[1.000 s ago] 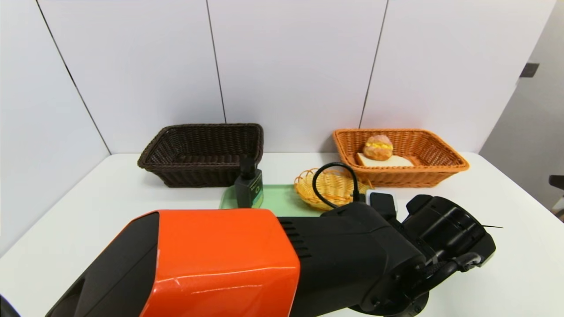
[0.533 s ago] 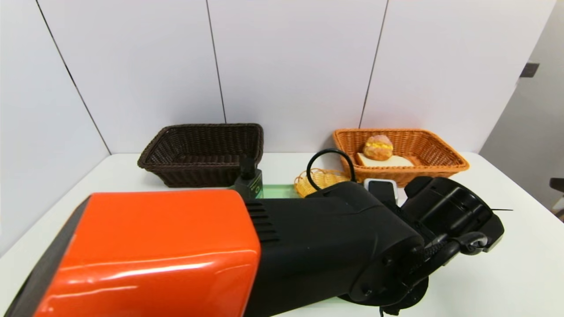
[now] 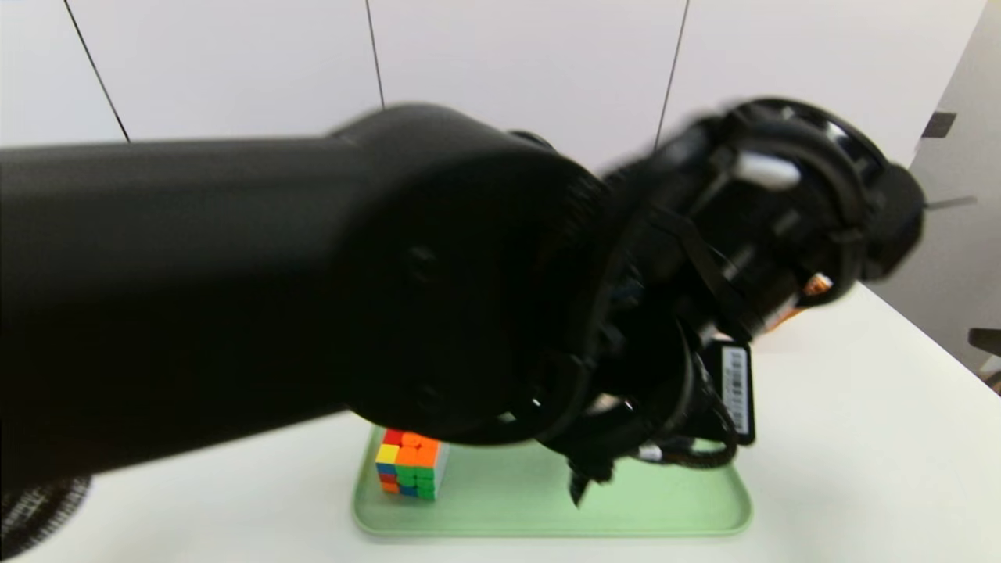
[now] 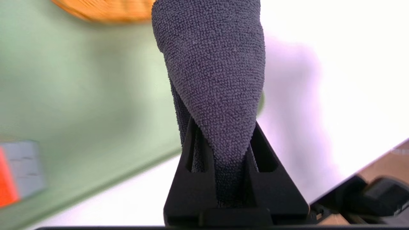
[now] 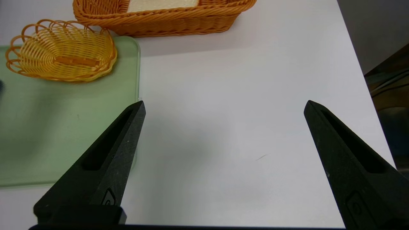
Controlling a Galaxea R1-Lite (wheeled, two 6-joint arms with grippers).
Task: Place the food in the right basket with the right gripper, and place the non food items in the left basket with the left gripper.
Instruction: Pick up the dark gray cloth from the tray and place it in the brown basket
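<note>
My left gripper (image 4: 223, 123) is shut on the rolled dark grey cloth (image 4: 214, 64), which sticks out past the fingertips above the green tray's edge. In the head view the raised left arm (image 3: 438, 274) fills most of the picture and hides the left basket and the bottle. The multicoloured puzzle cube (image 3: 409, 464) stands on the green tray (image 3: 665, 508). My right gripper (image 5: 224, 103) is open over bare white table beside the tray. The right basket (image 5: 166, 19) lies beyond it with the slice of white bread (image 5: 163, 3) inside; the bun is out of view.
A small oval yellow wicker basket (image 5: 62, 59) sits on the tray's far right corner (image 5: 127, 48). The white table's right edge (image 5: 361, 73) runs close to the right gripper.
The left gripper has shut on the grey cloth. The left arm has lifted it up toward the head camera, covering both baskets and the bottle and uncovering the cube.
</note>
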